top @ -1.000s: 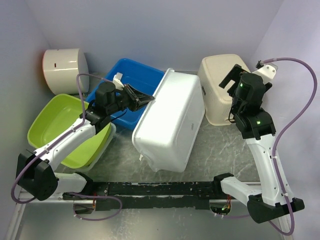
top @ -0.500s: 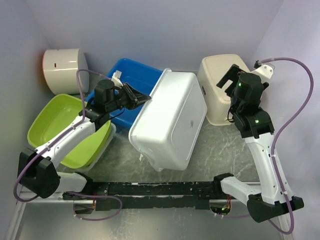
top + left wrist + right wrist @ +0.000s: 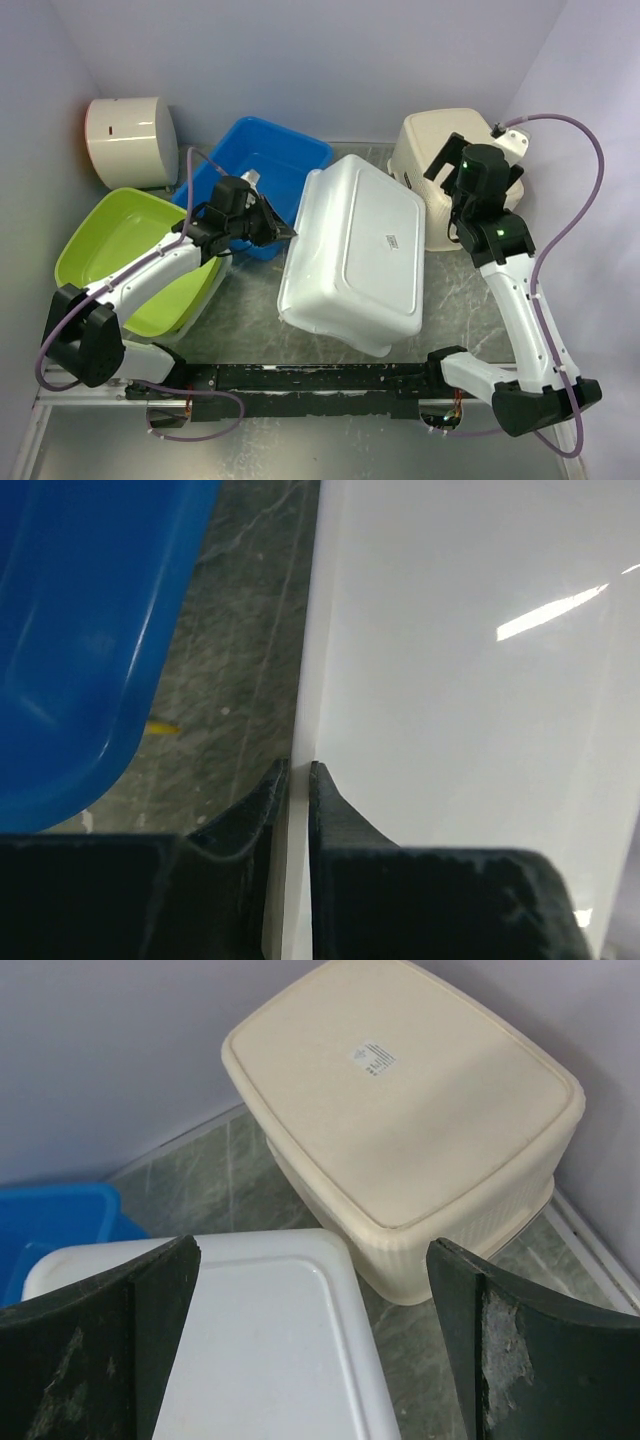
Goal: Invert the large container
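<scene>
**tubfan:** where's the big one sitting on your feed right now?

**me:** Going biggest to smallest. There's the grey marbled table (image 3: 450, 300), and the large container (image 3: 350, 255) is smack in the middle of it, glossy white, base turned up at my overhead cam. It looks a bit tilted to me, left long side higher, but I can't swear to that from above.

Left of it is the green tub (image 3: 120, 250), open side up, with my left arm reaching across it. The blue tub (image 3: 265, 160) is behind that, also open side up, just beside the container's far left corner.

The cream basket (image 3: 430, 150) is at the back right, flipped base-up, just beside the container's far right corner. Can't tell if those two touch. A white rounded bin (image 3: 130, 140) sits in the far left corner, close beside the green and blue tubs.

**tubfan:** and the claws?

**me:** The left gripper (image 3: 298, 770) is pinched tight on the container's left rim. My wrist cam shows the thin white edge squeezed between both fingers. The right gripper (image 3: 312, 1260) hangs above the spot where basket and container meet, jaws spread wide, holding nothing. Smallest bit is the label sticker (image 3: 390, 241) on the upturned base, right of centre.
</scene>
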Tool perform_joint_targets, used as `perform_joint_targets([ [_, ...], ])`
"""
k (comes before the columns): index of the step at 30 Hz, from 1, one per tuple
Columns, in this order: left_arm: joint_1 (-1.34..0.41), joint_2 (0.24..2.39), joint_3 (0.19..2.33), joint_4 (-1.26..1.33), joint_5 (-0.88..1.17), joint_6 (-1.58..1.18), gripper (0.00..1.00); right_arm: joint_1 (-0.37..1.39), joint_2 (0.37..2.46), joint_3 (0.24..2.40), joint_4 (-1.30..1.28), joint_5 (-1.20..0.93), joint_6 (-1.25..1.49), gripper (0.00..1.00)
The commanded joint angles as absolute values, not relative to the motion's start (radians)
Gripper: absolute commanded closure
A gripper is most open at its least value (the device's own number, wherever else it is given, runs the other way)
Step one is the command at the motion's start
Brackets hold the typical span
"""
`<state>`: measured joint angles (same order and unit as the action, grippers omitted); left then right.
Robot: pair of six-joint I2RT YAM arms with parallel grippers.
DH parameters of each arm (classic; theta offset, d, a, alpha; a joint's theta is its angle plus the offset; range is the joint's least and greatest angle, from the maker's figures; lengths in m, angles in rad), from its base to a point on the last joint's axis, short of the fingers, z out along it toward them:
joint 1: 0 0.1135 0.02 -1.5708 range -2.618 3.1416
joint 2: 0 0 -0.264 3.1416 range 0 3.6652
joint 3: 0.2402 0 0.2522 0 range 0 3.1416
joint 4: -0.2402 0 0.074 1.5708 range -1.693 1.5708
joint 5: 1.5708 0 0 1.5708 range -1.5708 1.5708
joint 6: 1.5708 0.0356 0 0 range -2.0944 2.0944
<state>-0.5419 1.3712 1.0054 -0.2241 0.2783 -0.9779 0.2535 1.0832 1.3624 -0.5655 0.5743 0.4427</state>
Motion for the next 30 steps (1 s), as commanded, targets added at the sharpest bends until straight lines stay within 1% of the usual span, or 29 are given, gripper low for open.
perform_joint_targets([
  [1,-0.593,1.343,1.039,-0.289,0.201,-0.879,0.93,0.188,1.148,1.366,-0.619,0.513,0.465,0.01],
  [3,-0.614,1.341,1.038,-0.306,0.185,-0.854,0.93,0.081,1.193,1.378,-0.661,0.377,0.487,0.00],
  [4,-0.619,1.341,1.037,-0.313,0.182,-0.841,0.91,0.016,1.214,1.377,-0.675,0.306,0.504,0.00],
  [5,-0.636,1.343,1.038,-0.322,0.174,-0.829,0.88,-0.046,1.231,1.371,-0.686,0.242,0.526,0.00],
  [9,-0.678,1.348,1.056,-0.366,0.132,-0.784,0.64,-0.205,1.241,1.296,-0.637,0.075,0.605,0.00],
  [12,-0.697,1.341,1.075,-0.388,0.101,-0.755,0.46,-0.311,1.239,1.206,-0.547,-0.069,0.677,0.00],
  [14,-0.703,1.337,1.095,-0.406,0.076,-0.735,0.38,-0.351,1.234,1.137,-0.465,-0.139,0.729,0.00],
  [18,-0.707,1.324,1.144,-0.453,0.036,-0.686,0.26,-0.367,1.236,1.043,-0.304,-0.220,0.795,0.00],
  [20,-0.707,1.313,1.169,-0.470,0.020,-0.663,0.22,-0.367,1.245,1.009,-0.237,-0.255,0.822,0.00],
  [23,-0.706,1.294,1.188,-0.484,0.001,-0.635,0.20,-0.367,1.257,0.932,-0.112,-0.318,0.867,0.01],
  [27,-0.707,1.260,1.178,-0.471,-0.019,-0.622,0.19,-0.367,1.283,0.836,0.120,-0.395,0.965,0.01],
  [30,-0.706,1.240,1.161,-0.451,-0.020,-0.624,0.19,-0.362,1.320,0.812,0.260,-0.434,1.022,0.02],
])
